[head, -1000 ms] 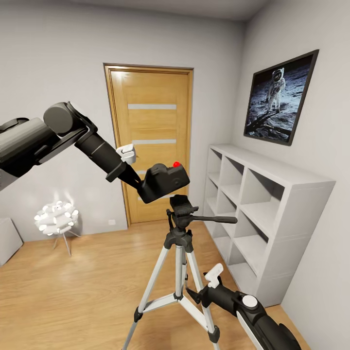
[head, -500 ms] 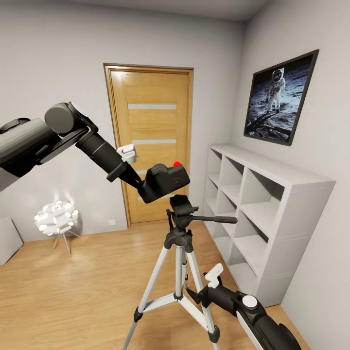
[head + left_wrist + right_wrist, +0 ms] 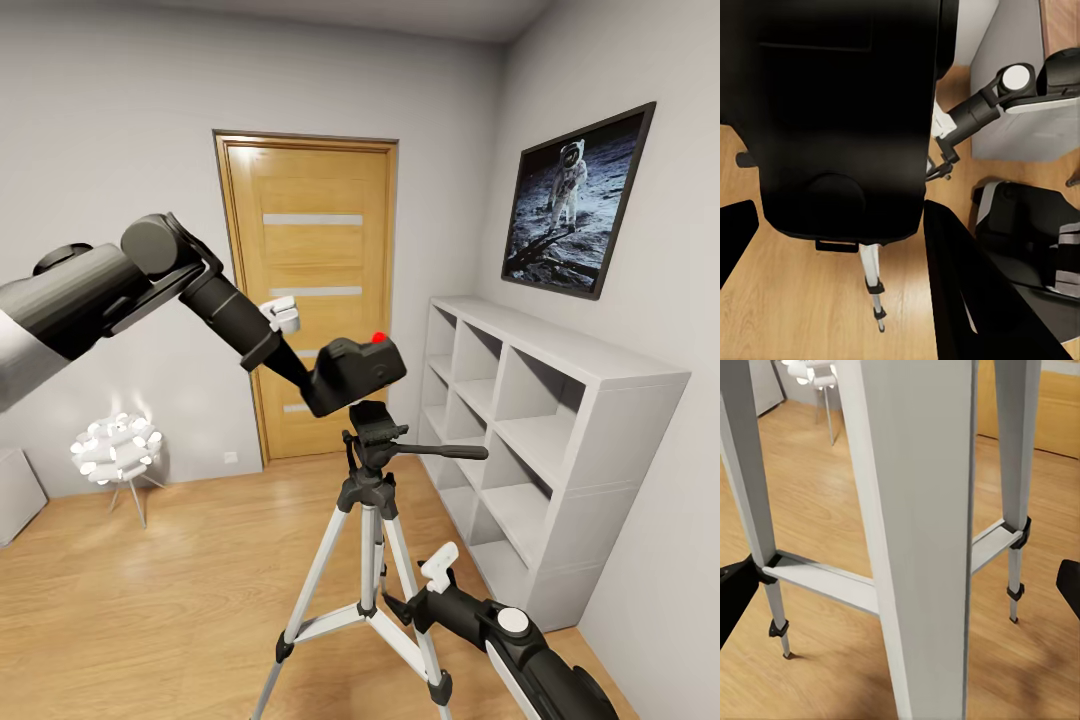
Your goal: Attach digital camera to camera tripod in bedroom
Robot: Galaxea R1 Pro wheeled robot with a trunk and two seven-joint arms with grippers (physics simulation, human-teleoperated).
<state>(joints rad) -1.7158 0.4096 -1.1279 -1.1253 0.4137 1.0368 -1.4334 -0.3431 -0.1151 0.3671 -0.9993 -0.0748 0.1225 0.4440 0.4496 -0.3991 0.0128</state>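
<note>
Soft, even light is filling the pale grey-walled room; shadows are lying faint on the light wood plank floor point(image 3: 150, 600). A small white clustered-bulb floor lamp point(image 3: 115, 447) is glowing, brightening the wall behind. Renders are staying sharp, with wide-angle stretching at the edges.

No text or label can be read.

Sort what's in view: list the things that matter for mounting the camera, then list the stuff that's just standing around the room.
Part of the job:
- digital camera, held in the left gripper
- camera tripod, its head just below the camera
- right gripper, low beside the tripod legs

Just standing about:
- white cube shelf
- wooden door
- astronaut picture
- white lamp
</note>
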